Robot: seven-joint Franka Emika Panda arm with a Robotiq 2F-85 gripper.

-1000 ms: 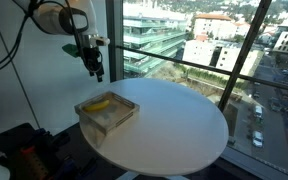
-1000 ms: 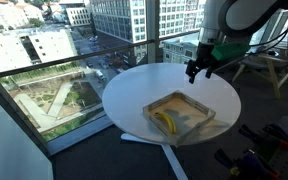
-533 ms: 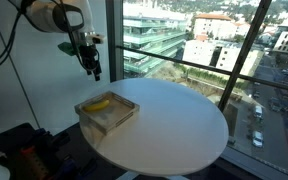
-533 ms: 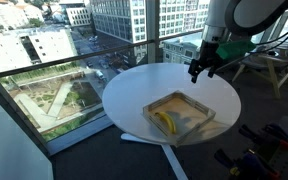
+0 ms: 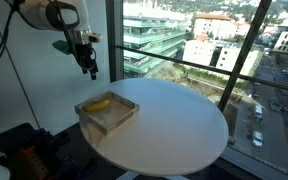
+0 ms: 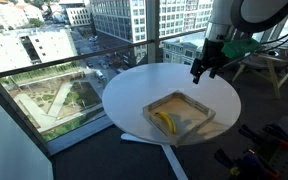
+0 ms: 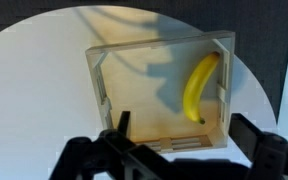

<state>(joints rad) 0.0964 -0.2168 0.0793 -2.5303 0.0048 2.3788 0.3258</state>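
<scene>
A yellow banana lies inside a shallow wooden tray on a round white table. The banana and tray show in both exterior views, the banana near one side wall of the tray. My gripper hangs in the air well above the table, apart from the tray; it also shows in an exterior view. In the wrist view its fingers are spread wide and hold nothing.
The table stands against a floor-to-ceiling window with a railing. Dark equipment with cables sits on the floor beside the table. A chair with wooden legs stands behind the arm.
The gripper has risen a little and drifted away from the tray's side. The banana and tray have not moved.
</scene>
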